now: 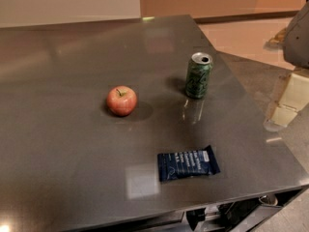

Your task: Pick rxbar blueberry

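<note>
The rxbar blueberry (188,164) is a flat bar in a dark navy wrapper with white text. It lies flat on the dark grey table (63,129), near the front edge and right of centre. My gripper (199,218) shows as a grey and cream shape at the right edge of the view, off the table's right side. It is to the right of the bar and behind it, well above table height, and holds nothing that I can see.
A red apple (121,100) sits mid-table, left of and behind the bar. A green soda can (199,75) stands upright behind the bar.
</note>
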`<control>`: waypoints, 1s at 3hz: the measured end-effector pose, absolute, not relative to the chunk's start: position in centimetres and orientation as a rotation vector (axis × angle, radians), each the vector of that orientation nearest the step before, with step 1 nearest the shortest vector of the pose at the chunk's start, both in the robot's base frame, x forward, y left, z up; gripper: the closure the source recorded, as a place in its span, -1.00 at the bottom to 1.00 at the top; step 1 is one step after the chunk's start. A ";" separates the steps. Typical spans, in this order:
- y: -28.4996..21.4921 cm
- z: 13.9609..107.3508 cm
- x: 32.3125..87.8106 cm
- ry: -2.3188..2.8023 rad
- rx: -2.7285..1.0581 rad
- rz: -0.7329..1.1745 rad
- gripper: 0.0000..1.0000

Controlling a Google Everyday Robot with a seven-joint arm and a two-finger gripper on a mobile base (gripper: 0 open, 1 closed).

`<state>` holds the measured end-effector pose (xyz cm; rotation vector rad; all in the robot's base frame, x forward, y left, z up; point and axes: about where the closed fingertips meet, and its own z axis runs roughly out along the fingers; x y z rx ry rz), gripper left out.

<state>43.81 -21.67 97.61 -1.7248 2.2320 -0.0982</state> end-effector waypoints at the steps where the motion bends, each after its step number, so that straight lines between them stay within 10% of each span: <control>1: -21.7 97.6 43.8 2.232 -1.725 -0.098 -1.00; 3: -17.5 96.1 44.1 2.139 -1.796 0.058 -1.00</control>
